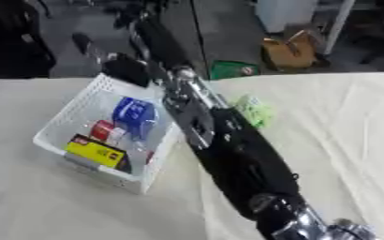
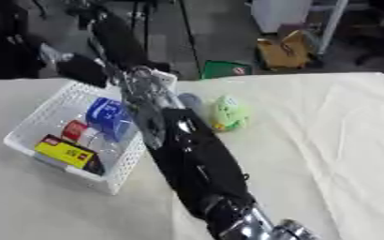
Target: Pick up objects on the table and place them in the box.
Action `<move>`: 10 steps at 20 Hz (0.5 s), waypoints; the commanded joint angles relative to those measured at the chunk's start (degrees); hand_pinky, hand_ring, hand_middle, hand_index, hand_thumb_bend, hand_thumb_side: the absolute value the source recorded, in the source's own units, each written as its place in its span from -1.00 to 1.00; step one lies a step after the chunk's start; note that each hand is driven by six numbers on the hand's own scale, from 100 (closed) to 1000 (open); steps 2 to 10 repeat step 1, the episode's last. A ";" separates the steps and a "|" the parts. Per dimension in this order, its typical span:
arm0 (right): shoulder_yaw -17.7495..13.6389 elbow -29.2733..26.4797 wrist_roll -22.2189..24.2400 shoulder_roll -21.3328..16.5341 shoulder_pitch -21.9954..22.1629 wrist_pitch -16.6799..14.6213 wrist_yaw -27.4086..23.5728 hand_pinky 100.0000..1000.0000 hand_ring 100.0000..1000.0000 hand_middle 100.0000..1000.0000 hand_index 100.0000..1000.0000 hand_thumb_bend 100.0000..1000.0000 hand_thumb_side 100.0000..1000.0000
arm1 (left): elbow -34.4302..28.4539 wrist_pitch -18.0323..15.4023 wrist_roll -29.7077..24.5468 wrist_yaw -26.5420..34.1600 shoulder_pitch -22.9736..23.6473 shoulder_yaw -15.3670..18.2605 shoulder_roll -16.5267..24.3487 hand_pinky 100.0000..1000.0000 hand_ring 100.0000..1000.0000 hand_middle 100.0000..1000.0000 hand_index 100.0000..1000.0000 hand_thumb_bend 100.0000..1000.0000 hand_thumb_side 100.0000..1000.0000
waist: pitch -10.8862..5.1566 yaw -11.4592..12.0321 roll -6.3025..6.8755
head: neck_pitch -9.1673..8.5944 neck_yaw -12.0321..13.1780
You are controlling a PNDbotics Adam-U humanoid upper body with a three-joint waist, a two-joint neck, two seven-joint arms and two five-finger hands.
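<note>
Box already holds a blue pack, red item and yellow pack; green toy remains; right hand's state unreadable.

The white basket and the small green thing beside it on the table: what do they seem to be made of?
The white basket looks like rigid moulded plastic: its walls are an even lattice of small openings, matte white. The green thing seems soft, perhaps plush or foam: a pale, rounded, slightly lumpy shape without shine. The blur leaves that open.
</note>
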 commanded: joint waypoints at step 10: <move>0.85 -12.49 -4.48 -4.36 0.48 -0.01 -3.38 0.80 0.87 0.39 0.78 -1.00 1.00 | -1.04 -0.41 0.21 -0.33 -0.39 0.39 0.97 0.37 0.32 0.52 0.41 -1.00 0.28 | -1.03 -0.27 0.39 | 0.68 1.03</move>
